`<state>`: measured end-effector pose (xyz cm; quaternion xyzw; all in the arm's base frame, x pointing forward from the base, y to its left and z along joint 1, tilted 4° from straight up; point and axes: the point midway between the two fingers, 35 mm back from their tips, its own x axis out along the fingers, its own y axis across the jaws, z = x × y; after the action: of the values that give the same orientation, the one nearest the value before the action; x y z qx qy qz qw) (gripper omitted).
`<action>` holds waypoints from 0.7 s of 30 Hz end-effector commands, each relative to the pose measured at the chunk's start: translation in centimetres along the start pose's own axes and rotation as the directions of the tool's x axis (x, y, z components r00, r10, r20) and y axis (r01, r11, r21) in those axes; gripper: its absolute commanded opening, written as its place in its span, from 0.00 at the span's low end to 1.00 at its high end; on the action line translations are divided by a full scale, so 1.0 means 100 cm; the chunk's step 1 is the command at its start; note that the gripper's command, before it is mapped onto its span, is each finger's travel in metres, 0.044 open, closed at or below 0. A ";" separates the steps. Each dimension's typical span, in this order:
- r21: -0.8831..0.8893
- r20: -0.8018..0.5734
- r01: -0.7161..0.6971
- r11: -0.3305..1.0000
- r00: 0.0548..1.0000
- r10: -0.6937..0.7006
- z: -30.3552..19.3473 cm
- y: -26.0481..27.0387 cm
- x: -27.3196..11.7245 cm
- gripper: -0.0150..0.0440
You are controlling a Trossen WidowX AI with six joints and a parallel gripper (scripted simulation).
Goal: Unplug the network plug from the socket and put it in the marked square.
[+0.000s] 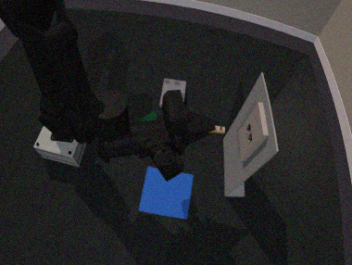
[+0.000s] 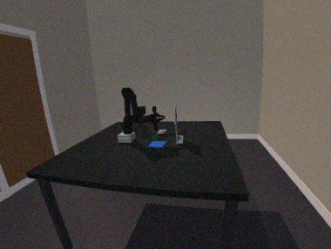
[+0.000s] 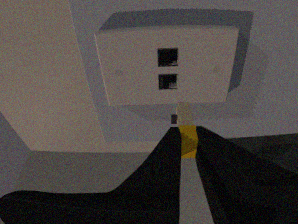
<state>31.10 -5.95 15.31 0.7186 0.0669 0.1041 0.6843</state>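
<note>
The plug [image 1: 220, 130] [image 2: 165, 117] [image 3: 184, 114], pale with a yellow part, is out of the socket. My gripper [image 1: 210, 132] [image 3: 185, 133] is shut on it, with the fingertips on either side of the yellow part. The pale end points at the upright panel [image 1: 232, 159] [image 2: 176, 124] [image 3: 278, 122], with a gap between them in the top view. The socket block [image 1: 258, 125] [image 3: 131, 62] shows two dark openings. A blue square [image 1: 164, 196] [image 2: 157, 144] lies flat on the table, below the gripper in the top view. The plug's tab is too small to make out.
A green patch [image 1: 149, 117] [image 2: 155, 137] is partly hidden under the arm. A pale flat block [image 1: 175, 85] [image 2: 162, 131] stands behind the gripper. The arm's white base [image 1: 57, 150] [image 2: 126, 137] is at the left. The panel's foot [image 1: 235, 189] is at the right.
</note>
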 end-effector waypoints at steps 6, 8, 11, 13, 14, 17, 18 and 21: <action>0.000 0.000 0.000 1.000 1.000 0.000 0.000 0.007 -0.001 0.25; 0.000 0.000 -0.001 1.000 1.000 0.001 0.000 0.010 -0.001 0.25; 0.000 0.000 -0.001 1.000 1.000 0.001 0.000 0.014 -0.002 0.25; 0.000 0.000 -0.001 1.000 1.000 0.001 0.000 0.017 -0.002 0.25; 0.000 0.000 -0.001 1.000 1.000 0.001 0.000 0.019 -0.003 0.25; 0.000 -0.001 -0.001 1.000 1.000 0.001 -0.001 0.023 -0.004 0.25; 0.000 -0.001 -0.001 1.000 1.000 0.001 -0.001 0.025 -0.004 0.25; 0.000 -0.001 -0.002 1.000 1.000 0.002 -0.002 0.029 -0.005 0.25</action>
<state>30.43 -6.03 17.36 0.7210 0.0700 0.0997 0.6821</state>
